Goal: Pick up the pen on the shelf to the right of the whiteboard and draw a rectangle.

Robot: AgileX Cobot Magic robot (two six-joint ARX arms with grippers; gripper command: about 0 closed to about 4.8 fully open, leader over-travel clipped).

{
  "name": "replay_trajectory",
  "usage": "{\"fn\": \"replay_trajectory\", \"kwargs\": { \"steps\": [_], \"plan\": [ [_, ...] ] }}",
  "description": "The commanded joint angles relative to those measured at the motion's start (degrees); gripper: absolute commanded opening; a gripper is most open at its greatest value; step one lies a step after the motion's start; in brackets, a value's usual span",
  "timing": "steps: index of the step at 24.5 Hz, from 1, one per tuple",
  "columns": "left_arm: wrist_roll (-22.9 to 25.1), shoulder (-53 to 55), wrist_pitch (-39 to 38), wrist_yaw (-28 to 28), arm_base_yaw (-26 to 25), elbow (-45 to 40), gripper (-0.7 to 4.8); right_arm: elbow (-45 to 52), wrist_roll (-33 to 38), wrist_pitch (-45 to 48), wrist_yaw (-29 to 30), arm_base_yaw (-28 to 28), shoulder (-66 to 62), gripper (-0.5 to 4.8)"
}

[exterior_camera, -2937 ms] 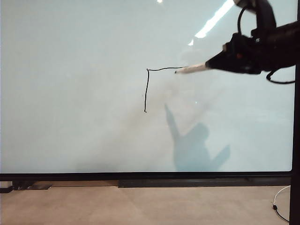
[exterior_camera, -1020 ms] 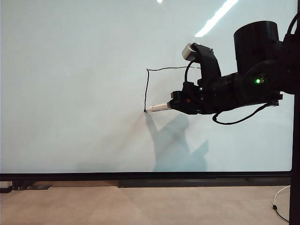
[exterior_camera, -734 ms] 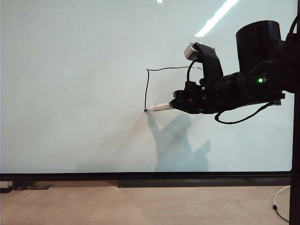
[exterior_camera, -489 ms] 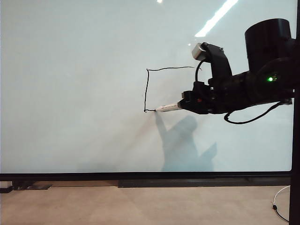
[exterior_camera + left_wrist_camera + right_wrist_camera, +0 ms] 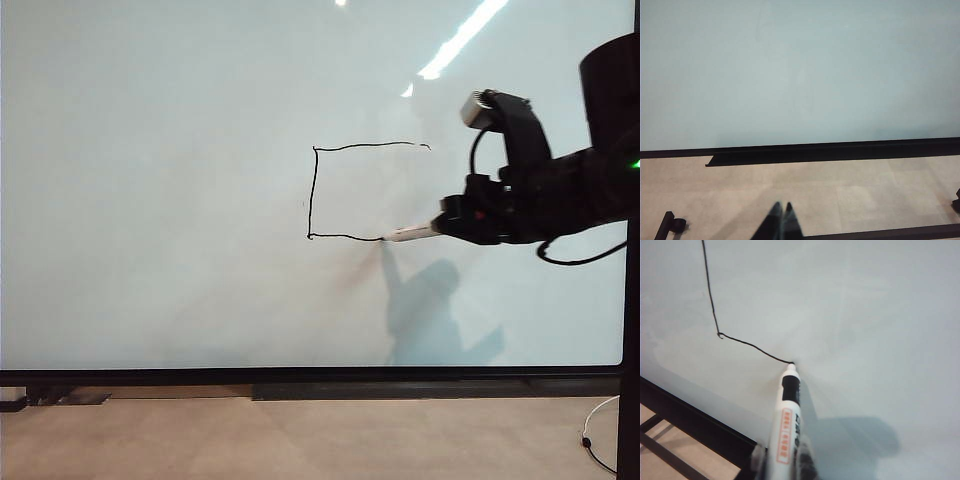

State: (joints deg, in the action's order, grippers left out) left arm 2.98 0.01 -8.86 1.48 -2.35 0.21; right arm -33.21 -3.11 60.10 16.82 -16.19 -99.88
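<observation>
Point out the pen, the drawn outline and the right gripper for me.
pen (image 5: 788,430): right wrist view, on the white barrel by its orange label.
rectangle outline (image 5: 313,190): exterior view, on its left vertical stroke.
right gripper (image 5: 447,226): exterior view, at the black fingertips clamping the pen's rear.

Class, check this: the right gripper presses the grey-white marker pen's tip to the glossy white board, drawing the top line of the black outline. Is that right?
Not quite. The right gripper holds the grey-white marker pen on the glossy white board, but it is drawing the bottom line of the black outline; the top line is finished. The exterior view shows this.
</observation>
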Motion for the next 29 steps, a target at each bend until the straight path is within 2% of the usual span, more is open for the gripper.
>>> {"fn": "replay_trajectory", "kwargs": {
  "steps": [1,7,10,13,14,16,17,19,21,25,27,29],
  "plan": [
    [0.0,0.0,0.3,0.2,0.0,0.2,-0.05,1.1,-0.4,1.9,-1.9,1.7,1.5,-0.07],
    [0.0,0.0,0.3,0.0,0.0,0.2,-0.05,3.3,-0.7,3.1,-1.4,3.3,2.9,-0.06],
    [0.0,0.0,0.3,0.0,0.0,0.2,-0.05,4.5,0.0,2.5,0.0,2.2,4.3,-0.06],
    [0.0,0.0,0.3,0.0,0.0,0.2,-0.05,7.3,-2.0,1.4,-2.2,0.0,9.0,-0.06],
    [0.0,0.0,0.3,0.1,0.0,0.2,-0.05,7.9,-4.2,-1.6,-3.5,-1.0,11.6,-0.06],
    [0.0,0.0,0.3,0.0,0.0,0.2,-0.05,6.6,-12.8,-18.3,-7.2,-3.5,20.5,-0.06],
    [0.0,0.0,0.3,0.0,0.0,0.2,-0.05,3.7,-17.4,-30.0,-8.7,-4.0,24.2,-0.06],
    [0.0,0.0,0.3,0.0,0.0,0.2,-0.05,-2.5,-23.5,-46.1,-13.7,-4.9,27.8,-0.06],
    [0.0,0.0,0.3,0.0,0.0,0.2,-0.05,-7.5,-27.9,-54.9,-17.3,-5.1,28.3,-0.06],
    [0.0,0.0,0.3,0.0,0.0,0.2,-0.05,-11.4,-30.5,-61.3,-18.4,-5.9,28.3,-0.06],
    [0.0,0.0,0.3,0.0,0.0,0.2,-0.05,-13.7,-35.5,-63.6,-18.9,-7.0,27.9,-0.06],
    [0.0,0.0,0.3,0.1,0.0,0.2,-0.05,-15.6,-40.7,-66.2,-22.8,-8.8,26.3,-0.06]
  ]
}}
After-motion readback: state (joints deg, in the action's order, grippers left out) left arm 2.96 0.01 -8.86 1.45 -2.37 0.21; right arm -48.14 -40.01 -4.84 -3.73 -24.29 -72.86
